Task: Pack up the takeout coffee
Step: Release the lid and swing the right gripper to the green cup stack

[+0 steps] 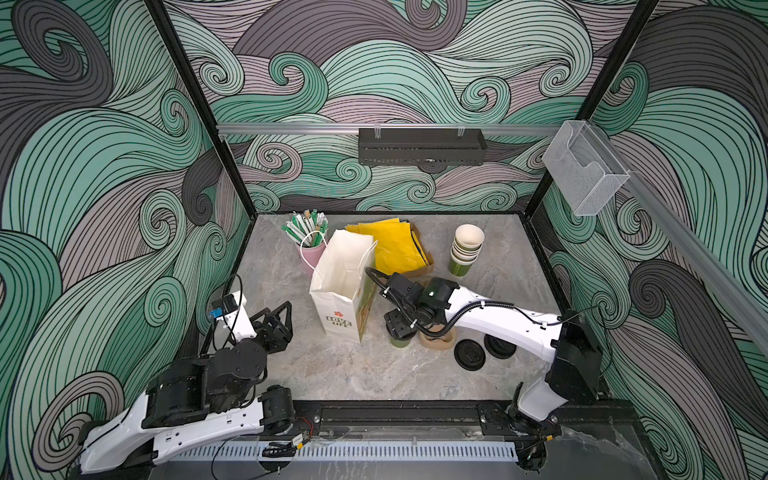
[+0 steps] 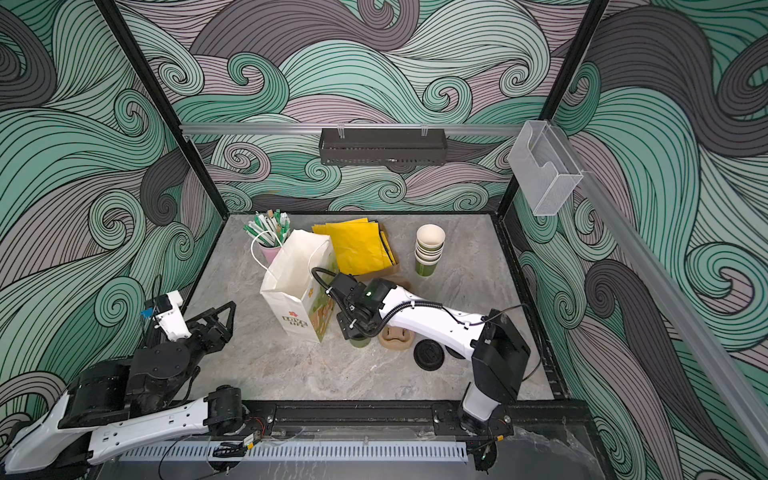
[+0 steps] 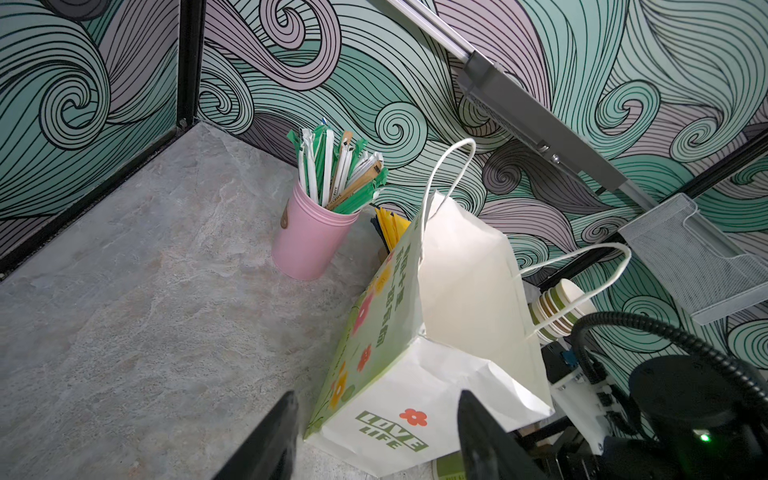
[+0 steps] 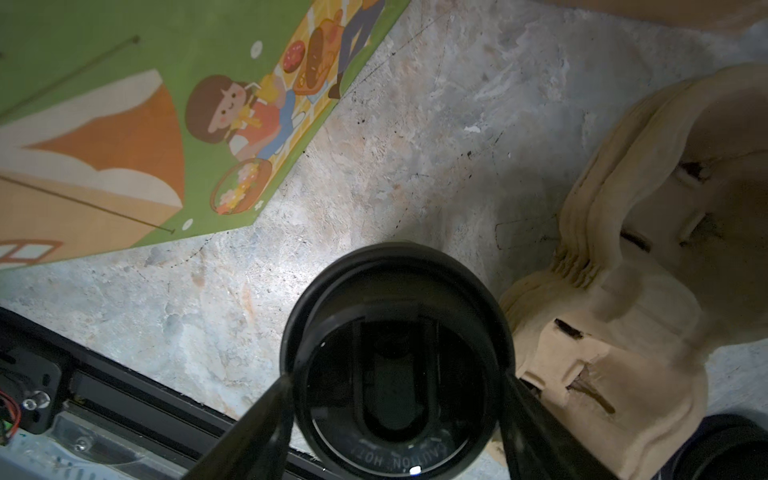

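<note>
The takeout coffee [image 1: 401, 341] [image 2: 360, 342], a small green cup with a black sip lid [image 4: 395, 357], stands on the table just right of the white paper bag [image 1: 340, 286] [image 2: 297, 286] [image 4: 104, 124]. My right gripper [image 1: 399, 328] [image 2: 355, 330] [image 4: 397, 376] hangs straight over it, jaws spread wide with one finger at each side of the lid's rim. My left gripper [image 1: 282, 309] [image 2: 226, 309] [image 3: 377, 395] waits open and empty left of the bag [image 3: 457, 291], which stands upright with its mouth open.
A stack of pulp cup carriers [image 1: 436, 338] [image 4: 644, 249] lies right beside the coffee. Two loose black lids [image 1: 469, 354] [image 1: 498, 347] lie further right. Behind are stacked lidless cups [image 1: 466, 249], yellow packets [image 1: 395, 245] and a pink cup of straws [image 1: 311, 245] [image 3: 307, 237].
</note>
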Available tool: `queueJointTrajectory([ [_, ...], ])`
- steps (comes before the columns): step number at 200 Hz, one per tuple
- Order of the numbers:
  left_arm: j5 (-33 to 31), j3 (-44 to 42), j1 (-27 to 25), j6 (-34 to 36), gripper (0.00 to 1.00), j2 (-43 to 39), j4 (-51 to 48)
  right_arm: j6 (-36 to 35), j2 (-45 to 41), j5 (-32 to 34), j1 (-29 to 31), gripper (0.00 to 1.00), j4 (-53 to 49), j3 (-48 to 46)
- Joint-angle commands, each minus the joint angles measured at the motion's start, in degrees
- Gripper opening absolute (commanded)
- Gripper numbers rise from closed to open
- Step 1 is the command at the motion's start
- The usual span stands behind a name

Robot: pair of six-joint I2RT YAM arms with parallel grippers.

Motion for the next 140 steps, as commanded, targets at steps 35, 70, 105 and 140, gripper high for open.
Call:
queueJointTrajectory([
  [35, 1.7, 3.9, -0.3, 5.8, 0.64, 2.8, 1.1, -0.6, -2.1, -1.2, -0.2, 0.93, -0.3, 1.3],
  [70, 2.8, 5.5, -0.3, 11.7, 0.66, 4.5, 4.7, -0.7, -8.1, -1.7, -0.3, 0.97, -0.4, 0.7],
  [105, 6.9, 9.1, -0.3, 23.9, 0.67, 7.4, 13.6, -1.1, -16.7, -0.5, -3.0, 0.94, -3.2, -0.3],
  [140, 14.4, 16.8, -0.3, 43.0, 0.74, 16.8, 29.0, -4.8, -26.7, 3.1, -17.5, 0.85, -6.1, -1.2],
])
